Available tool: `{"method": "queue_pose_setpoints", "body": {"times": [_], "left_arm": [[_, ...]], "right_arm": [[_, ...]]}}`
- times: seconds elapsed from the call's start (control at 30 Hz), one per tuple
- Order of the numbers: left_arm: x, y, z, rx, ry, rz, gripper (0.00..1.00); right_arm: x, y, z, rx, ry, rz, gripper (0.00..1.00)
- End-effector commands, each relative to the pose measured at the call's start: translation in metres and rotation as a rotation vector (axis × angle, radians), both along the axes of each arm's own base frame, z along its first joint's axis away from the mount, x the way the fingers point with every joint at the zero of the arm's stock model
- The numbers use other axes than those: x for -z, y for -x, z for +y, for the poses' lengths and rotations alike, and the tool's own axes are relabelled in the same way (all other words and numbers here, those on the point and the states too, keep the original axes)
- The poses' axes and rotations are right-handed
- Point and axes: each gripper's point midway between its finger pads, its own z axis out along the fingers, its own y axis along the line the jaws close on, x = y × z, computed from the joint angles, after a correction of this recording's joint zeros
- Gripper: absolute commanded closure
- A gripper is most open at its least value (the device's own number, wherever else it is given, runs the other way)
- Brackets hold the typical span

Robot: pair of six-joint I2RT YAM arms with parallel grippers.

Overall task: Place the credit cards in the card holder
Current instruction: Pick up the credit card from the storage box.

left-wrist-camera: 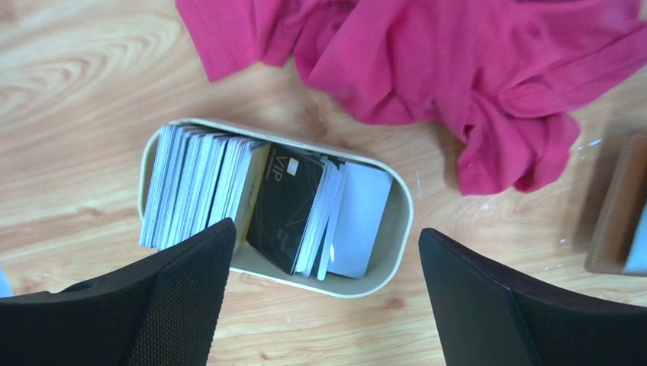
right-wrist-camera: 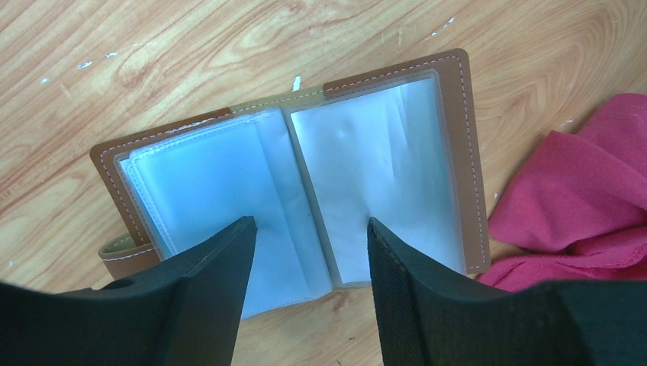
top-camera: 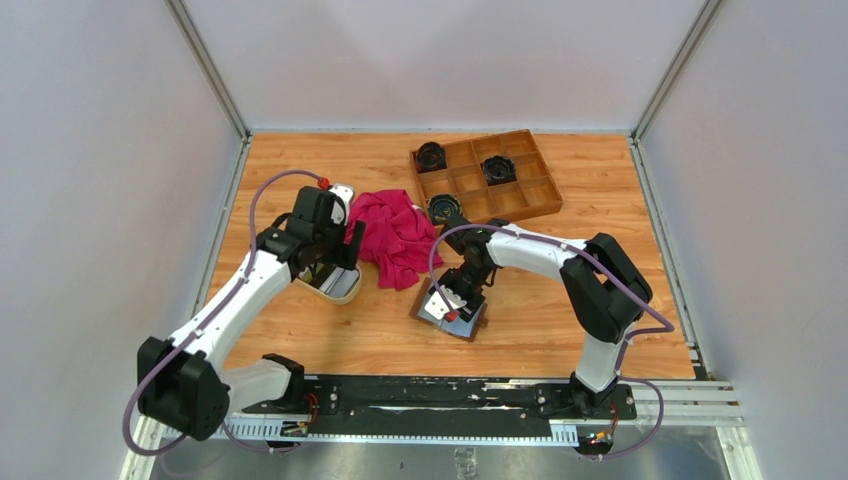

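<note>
Now | left gripper [left-wrist-camera: 324, 233] spread above credit cards [left-wrist-camera: 200, 187] | right gripper [right-wrist-camera: 310, 223] spread on card holder [right-wrist-camera: 385, 152]

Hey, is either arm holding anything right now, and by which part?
Nothing is gripped. The left gripper stands open above the credit cards in their dish. The right gripper, jaws apart, sits over the clear sleeves of the open card holder.

The card holder [right-wrist-camera: 343, 168] is showing smooth, stitched brown leather around glossy translucent plastic sleeves. Beside the crumpled magenta cloth [left-wrist-camera: 473, 61], the credit cards [left-wrist-camera: 252, 198] are gleaming as plastic inside a matt cream dish [left-wrist-camera: 400, 221], resting on the satin wood-grain table [left-wrist-camera: 76, 69].
</note>
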Motion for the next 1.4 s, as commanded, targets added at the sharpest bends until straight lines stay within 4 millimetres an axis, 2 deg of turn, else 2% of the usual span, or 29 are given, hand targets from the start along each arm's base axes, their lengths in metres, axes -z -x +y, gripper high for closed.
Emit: {"method": "queue_pose_setpoints", "body": {"times": [0.0,0.13,0.27,0.4,0.57,0.67,0.8,0.87,0.97,1.17,1.37], "left_arm": [[0.024,0.01,-0.002,0.111,0.005,0.152,0.02],[0.038,0.008,0.004,0.111,-0.018,0.202,0.0],[0.043,0.009,0.005,0.113,-0.004,0.222,0.11],[0.046,0.008,0.003,0.12,0.01,0.214,0.13],[0.042,0.006,0.006,0.099,0.002,0.185,0.14],[0.04,0.005,0.009,0.071,-0.008,0.167,0.18],[0.027,0.004,0.007,0.098,-0.154,0.085,0.2],[0.02,0.003,0.015,0.093,-0.251,0.033,0.21],[0.017,0.005,0.017,0.107,-0.271,-0.011,0.22],[0.034,0.011,0.001,0.175,-0.313,0.012,0.43],[0.047,0.01,-0.004,0.185,-0.38,0.058,0.56]], "right_arm": [[0.018,0.003,-0.013,-0.014,0.091,0.008,0.41],[0.018,0.004,-0.012,-0.013,0.087,0.013,0.42],[0.017,0.004,-0.012,-0.009,0.085,0.016,0.43],[0.02,0.005,-0.013,-0.009,0.09,0.021,0.43],[0.02,0.005,-0.012,-0.008,0.092,0.024,0.43],[0.021,0.005,-0.012,-0.006,0.093,0.027,0.43],[0.021,0.005,-0.012,-0.005,0.095,0.029,0.43],[0.021,0.005,-0.012,-0.003,0.096,0.029,0.43],[0.022,0.005,-0.012,-0.003,0.098,0.032,0.44],[0.023,0.005,-0.013,0.0,0.101,0.034,0.44],[0.025,0.005,-0.013,-0.001,0.107,0.037,0.44]]}}
